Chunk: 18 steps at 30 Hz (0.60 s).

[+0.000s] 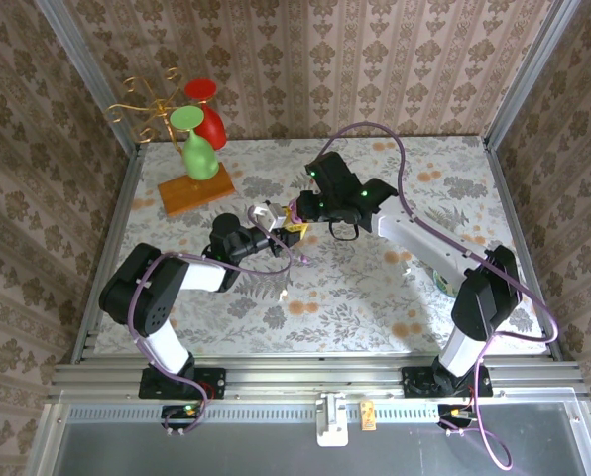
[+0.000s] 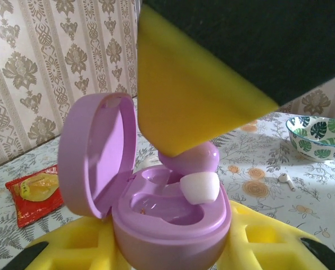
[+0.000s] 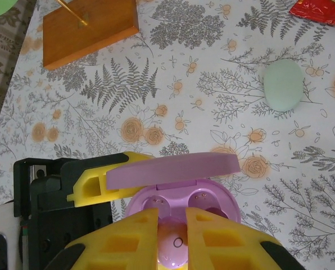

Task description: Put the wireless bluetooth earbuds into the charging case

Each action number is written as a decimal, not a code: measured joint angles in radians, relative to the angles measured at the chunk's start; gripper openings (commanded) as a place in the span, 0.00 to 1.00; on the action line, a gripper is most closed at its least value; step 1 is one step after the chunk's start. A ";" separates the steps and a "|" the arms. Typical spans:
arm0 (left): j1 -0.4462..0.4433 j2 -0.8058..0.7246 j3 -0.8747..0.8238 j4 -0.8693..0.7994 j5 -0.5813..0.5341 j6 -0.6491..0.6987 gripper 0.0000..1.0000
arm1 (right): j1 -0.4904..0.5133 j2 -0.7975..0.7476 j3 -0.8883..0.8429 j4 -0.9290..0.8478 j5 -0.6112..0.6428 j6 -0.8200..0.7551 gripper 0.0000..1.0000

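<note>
**Lilac earbud** [image 2: 190, 160], white tip [image 2: 200, 188] pointing down, at the mouth of one well of the open charging case [image 2: 167, 225]. We judge it not yet seated.

The right gripper [image 3: 172, 220] is clamped on the bud's body from above. Its broad yellow fingers [image 2: 179, 95] hide most of the bud.

The case stands upright with its lid [image 2: 91, 152] swung back, and the left gripper [image 2: 168, 259] pinches it at the base. We cannot tell whether it rests on the table [image 1: 375, 288].

Farther out lie a loose white earbud [image 2: 285, 180], a patterned bowl [image 2: 319, 135], a red packet [image 2: 35, 191] and a closed mint case [image 3: 284, 84].

**Hazards, as we read them:**
- A bud that comes down tilted or rotated would ride on the rim instead of dropping into its well.
- Letting go in that pose would let it roll off onto the table.
- Pressing down while misaligned could twist the case within the left grip.
- The wide fingers may also strike the lid or rim before the bud is home.
</note>
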 measured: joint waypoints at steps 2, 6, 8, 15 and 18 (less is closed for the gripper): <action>0.000 0.000 0.000 0.000 0.000 0.000 0.24 | 0.000 0.003 0.000 0.003 0.000 0.000 0.16; 0.000 0.000 0.001 -0.002 0.000 0.000 0.24 | 0.000 0.008 0.001 0.011 0.000 -0.003 0.16; 0.000 0.000 0.003 -0.005 0.000 0.000 0.24 | 0.000 0.013 0.002 0.018 0.000 -0.003 0.16; 0.000 0.009 0.017 -0.008 0.001 0.000 0.24 | 0.000 0.027 0.012 0.034 -0.005 -0.002 0.15; 0.000 0.010 0.019 -0.008 0.001 0.000 0.24 | 0.000 0.027 0.012 0.033 -0.005 -0.002 0.15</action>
